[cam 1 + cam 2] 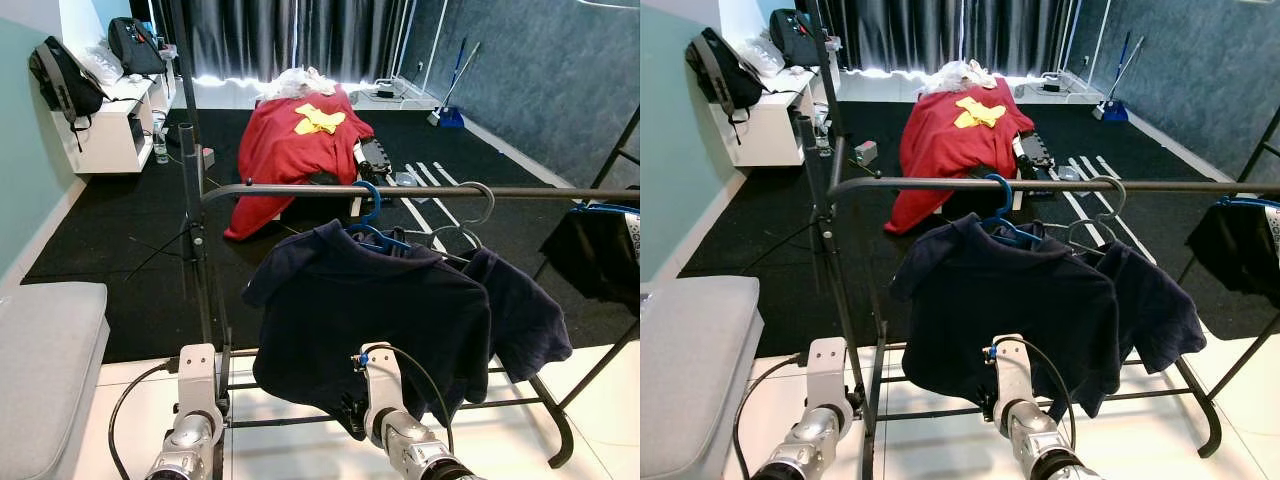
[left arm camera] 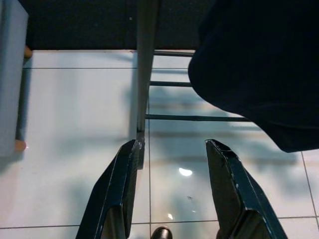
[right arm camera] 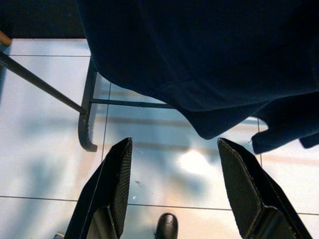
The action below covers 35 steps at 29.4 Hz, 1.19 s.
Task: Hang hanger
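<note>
Hanging by a blue hanger (image 1: 372, 232) from the rack rail (image 1: 300, 189), a navy shirt (image 1: 370, 320) — left gripper (image 2: 172, 164) and right gripper (image 3: 174, 169) below, jaws spread, empty.

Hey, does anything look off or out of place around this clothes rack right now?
The navy shirt on the blue hanger hangs crooked on the rail, its collar bunched to one side. Behind the rack, a red cloth is draped over something on the black floor. Both grippers hang open and empty.
</note>
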Available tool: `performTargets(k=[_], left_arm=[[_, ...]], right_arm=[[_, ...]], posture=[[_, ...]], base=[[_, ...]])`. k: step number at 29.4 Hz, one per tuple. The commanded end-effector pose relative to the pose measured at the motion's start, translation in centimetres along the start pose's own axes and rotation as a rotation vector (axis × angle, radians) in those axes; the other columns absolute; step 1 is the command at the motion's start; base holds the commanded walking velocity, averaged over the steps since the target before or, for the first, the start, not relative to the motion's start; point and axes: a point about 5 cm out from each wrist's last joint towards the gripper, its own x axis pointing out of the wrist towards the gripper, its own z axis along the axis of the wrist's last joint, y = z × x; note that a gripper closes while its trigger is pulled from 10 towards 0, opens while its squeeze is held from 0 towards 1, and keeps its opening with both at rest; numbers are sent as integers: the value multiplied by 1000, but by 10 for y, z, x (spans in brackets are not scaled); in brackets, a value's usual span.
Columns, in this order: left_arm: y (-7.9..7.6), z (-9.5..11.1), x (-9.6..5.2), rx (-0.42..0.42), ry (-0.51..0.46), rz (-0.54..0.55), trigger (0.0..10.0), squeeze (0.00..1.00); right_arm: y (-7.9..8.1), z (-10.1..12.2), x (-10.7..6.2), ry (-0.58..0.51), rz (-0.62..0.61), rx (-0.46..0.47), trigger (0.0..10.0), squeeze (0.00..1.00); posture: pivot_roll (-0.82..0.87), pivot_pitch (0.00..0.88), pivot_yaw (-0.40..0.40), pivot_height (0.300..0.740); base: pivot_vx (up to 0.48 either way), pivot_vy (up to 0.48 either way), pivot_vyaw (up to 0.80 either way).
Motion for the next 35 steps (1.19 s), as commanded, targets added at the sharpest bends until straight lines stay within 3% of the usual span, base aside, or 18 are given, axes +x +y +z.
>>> performTargets(k=[1, 18, 22, 26, 30, 35], left_arm=[[0, -6, -1, 3, 23, -13, 10000, 0], [-8, -17, -6, 20, 34, -53, 10000, 0], [-13, -12, -7, 124, -26, -97, 10000, 0], [-5, -14, -10, 89, -53, -96, 10000, 0], [14, -12, -15, 36, -132, 2, 10000, 0], [22, -11, -16, 41, -131, 31, 10000, 0]], right_arm=[[-3, -2, 0, 13, -9, -28, 10000, 0], [-7, -10, -3, 20, 7, -74, 10000, 0], [0, -6, -4, -51, 57, -164, 10000, 0], [6, -6, -5, -94, 74, -200, 10000, 0], [6, -15, -9, -102, 113, -262, 10000, 0], [1, -15, -10, -121, 91, -127, 10000, 0]], posture=[[66, 0, -81, 740], [54, 0, -76, 740], [57, 0, -65, 740], [44, 0, -61, 740], [82, 32, -98, 740], [76, 37, -99, 740]], base=[[0, 0, 0], [0, 0, 0], [0, 0, 0], [0, 0, 0], [0, 0, 0], [0, 0, 0]])
